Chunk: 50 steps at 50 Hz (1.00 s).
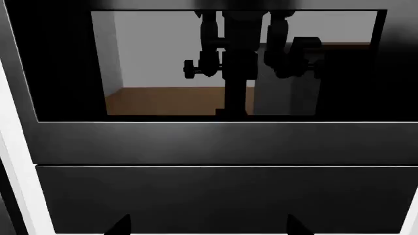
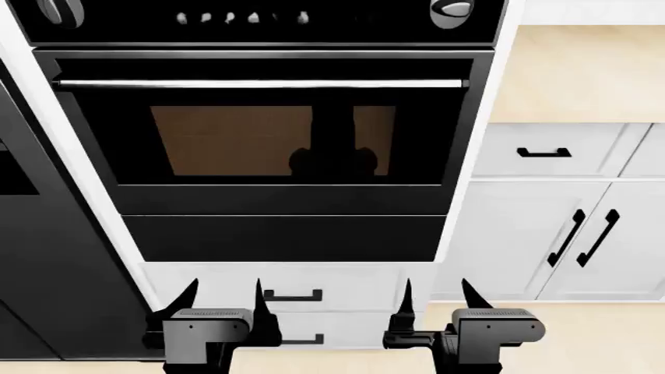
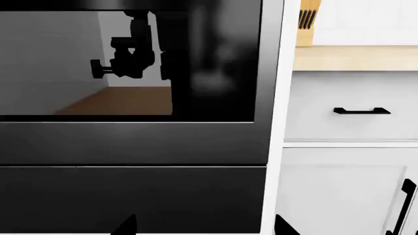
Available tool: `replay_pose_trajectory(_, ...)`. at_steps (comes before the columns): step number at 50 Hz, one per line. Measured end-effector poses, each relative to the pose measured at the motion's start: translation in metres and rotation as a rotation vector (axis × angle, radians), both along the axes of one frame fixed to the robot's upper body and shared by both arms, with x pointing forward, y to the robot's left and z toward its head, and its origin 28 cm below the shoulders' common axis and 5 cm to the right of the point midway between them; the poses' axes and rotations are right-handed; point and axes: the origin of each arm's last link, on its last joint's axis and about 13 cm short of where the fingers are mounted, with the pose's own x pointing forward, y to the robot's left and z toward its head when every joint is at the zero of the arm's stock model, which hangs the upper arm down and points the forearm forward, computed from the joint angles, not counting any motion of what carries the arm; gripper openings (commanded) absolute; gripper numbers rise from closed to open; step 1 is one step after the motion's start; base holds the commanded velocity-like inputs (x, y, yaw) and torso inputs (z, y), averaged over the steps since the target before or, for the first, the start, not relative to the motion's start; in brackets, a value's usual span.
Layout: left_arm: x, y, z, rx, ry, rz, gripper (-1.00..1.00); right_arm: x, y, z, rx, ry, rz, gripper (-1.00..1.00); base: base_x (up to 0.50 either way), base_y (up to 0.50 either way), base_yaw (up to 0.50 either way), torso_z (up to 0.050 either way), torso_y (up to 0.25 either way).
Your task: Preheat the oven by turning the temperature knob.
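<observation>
Both claws gape wide and hold nothing: left gripper and right gripper hang low, below the oven door. The approach has not begun. The temperature knob sits at the panel's top right corner; the right arm would need to rise.

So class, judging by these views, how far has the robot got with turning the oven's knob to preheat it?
Hardly started. Done: the robot faces the oven. In hand: nothing; the left tool and right tool hang open and low, below the door. Left: raise an arm to the knobs at the head view's top edge, grip one and turn it.
</observation>
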Motion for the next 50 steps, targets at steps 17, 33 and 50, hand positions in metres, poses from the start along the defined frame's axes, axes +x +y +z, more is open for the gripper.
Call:
replay_pose_trajectory(17, 0.003, -0.001, 0.004, -0.012, -0.033, -0.014, 1.0, 0.002, -0.006, 0.007, -0.137, -0.039, -0.12, 1.0, 0.0, 0.0, 0.0, 0.0, 0.0)
replay_pose_trajectory(33, -0.001, -0.001, 0.109, -0.035, -0.435, -0.025, 1.0, -0.008, -0.012, 0.103, -0.312, -0.389, -0.202, 1.0, 0.0, 0.0, 0.0, 0.0, 0.0)
replay_pose_trajectory(50, -0.011, 0.0, 0.173, -0.073, -0.665, -0.008, 1.0, -0.027, -0.017, 0.172, -0.354, -0.624, -0.253, 1.0, 0.0, 0.0, 0.0, 0.0, 0.0)
